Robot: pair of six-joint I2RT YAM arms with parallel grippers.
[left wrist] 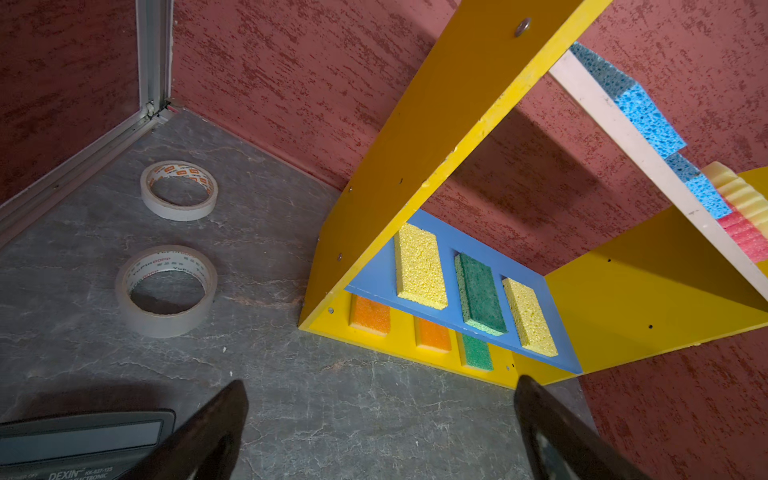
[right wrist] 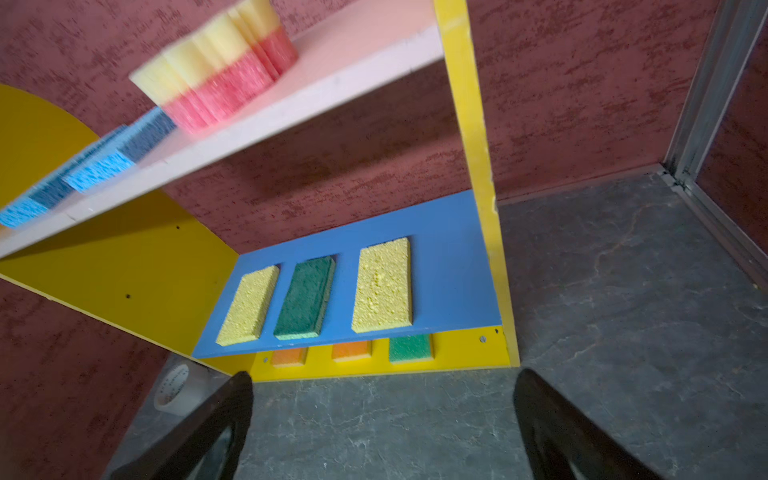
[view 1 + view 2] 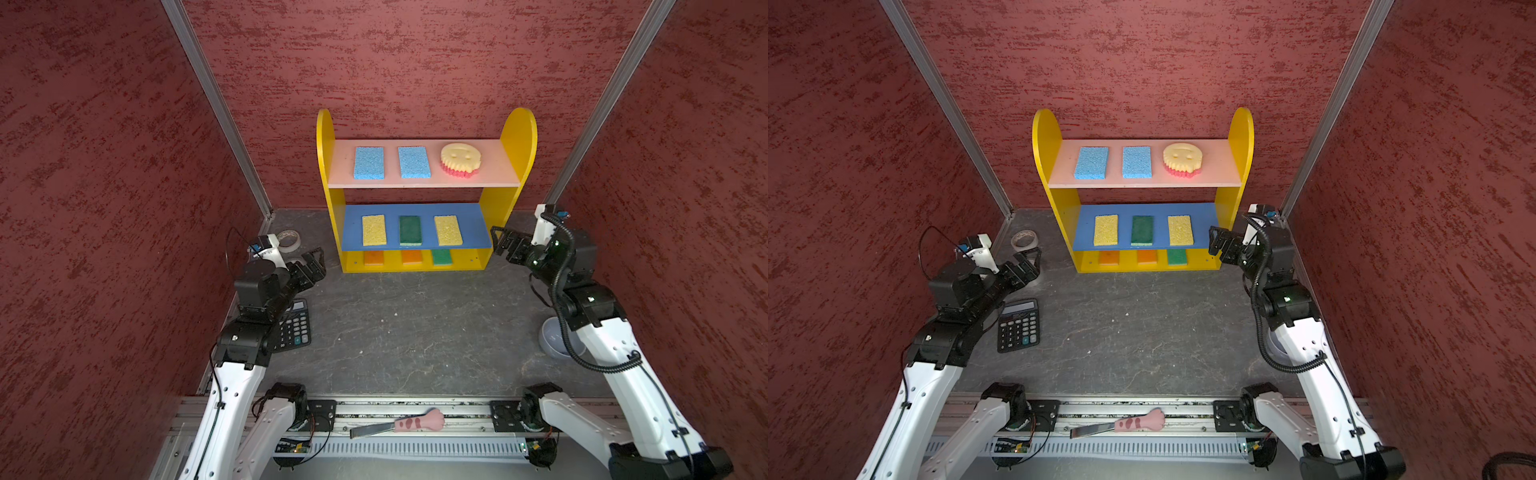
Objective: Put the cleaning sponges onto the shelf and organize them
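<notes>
1. The left pincer [image 3: 319, 264] stands wide and empty, high over the counter [image 3: 415, 332], near the shelf's left side. The right pincer [image 3: 496, 241] is also wide and empty, just beside the right end of the blue middle board [image 3: 473, 232].
2. With nothing left to grasp, the step in hand looks like a clean retreat and a last check of the rows.
3. Every sponge lies on the shelf [image 3: 519, 137].
   - The pink upper board [image 3: 415, 183] carries the blue sponges [image 3: 369, 163] and the round smiley sponge [image 3: 460, 158].
   - The blue board carries the yellow sponges [image 3: 374, 230] with a green sponge [image 3: 410, 230] between them.
   - The yellow base [image 3: 465, 262] holds the orange sponges [image 3: 373, 257] and a second green sponge [image 3: 441, 257], all partly hidden under the blue board.
4. The right pincer should draw back along its own arm, away from the yellow side panel, not sweep sideways. A knock there would probably shift the light unit and slide the rows.
5. The left pincer should stay high while pulling back. The tape rolls [image 1: 166, 291] lie on the counter below it and the calculator [image 3: 1018, 325] lies under its arm.
6. The rows look parallel and evenly spaced, so no nudging seems needed. The sponges on the blue board sit closest to their board's front edge, and those are the ones to check.
</notes>
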